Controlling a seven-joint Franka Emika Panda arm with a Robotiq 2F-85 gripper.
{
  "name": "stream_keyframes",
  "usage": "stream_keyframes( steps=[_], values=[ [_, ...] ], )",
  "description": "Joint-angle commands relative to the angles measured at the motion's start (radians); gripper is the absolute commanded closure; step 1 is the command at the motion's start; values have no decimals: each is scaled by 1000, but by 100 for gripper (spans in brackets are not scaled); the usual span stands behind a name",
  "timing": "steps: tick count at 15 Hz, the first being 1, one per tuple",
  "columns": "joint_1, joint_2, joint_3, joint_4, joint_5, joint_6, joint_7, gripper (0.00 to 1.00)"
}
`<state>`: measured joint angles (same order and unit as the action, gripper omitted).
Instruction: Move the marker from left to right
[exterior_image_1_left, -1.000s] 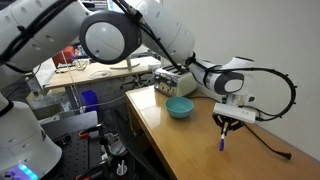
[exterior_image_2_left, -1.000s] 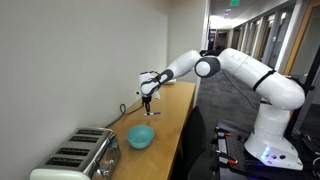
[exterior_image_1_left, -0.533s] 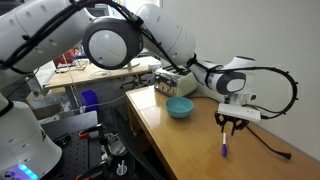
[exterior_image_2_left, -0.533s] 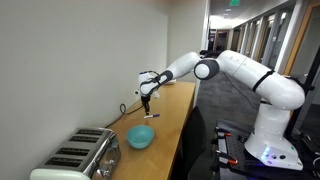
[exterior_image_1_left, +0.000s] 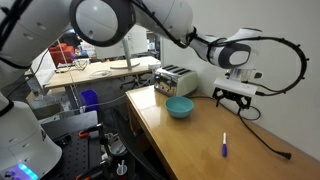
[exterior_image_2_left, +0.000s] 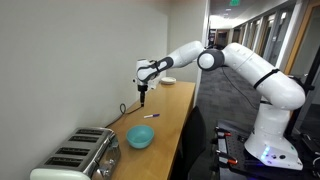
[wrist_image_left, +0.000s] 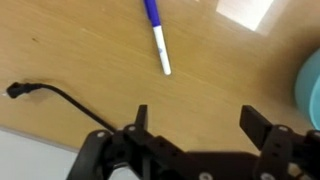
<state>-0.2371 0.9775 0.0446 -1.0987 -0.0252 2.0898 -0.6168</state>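
Jaws of your end effector are standing wide apart and empty at the bottom of the wrist view. Beyond them, toward upper centre, the marker is lying free on the surface, its long axis running near-vertical in frame, white end pointing back toward the jaws.

End effector raised, marker released.
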Motion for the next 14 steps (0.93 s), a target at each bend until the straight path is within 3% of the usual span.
stream_keyframes(
  steps=[1, 7, 14],
  values=[
    [36, -170, -20, -182, 23, -2, 218, 0],
    [84, -429, -53, -459, 21, 24, 452, 0],
    [103, -678, -51, -745, 14, 87, 464, 0]
  ],
)
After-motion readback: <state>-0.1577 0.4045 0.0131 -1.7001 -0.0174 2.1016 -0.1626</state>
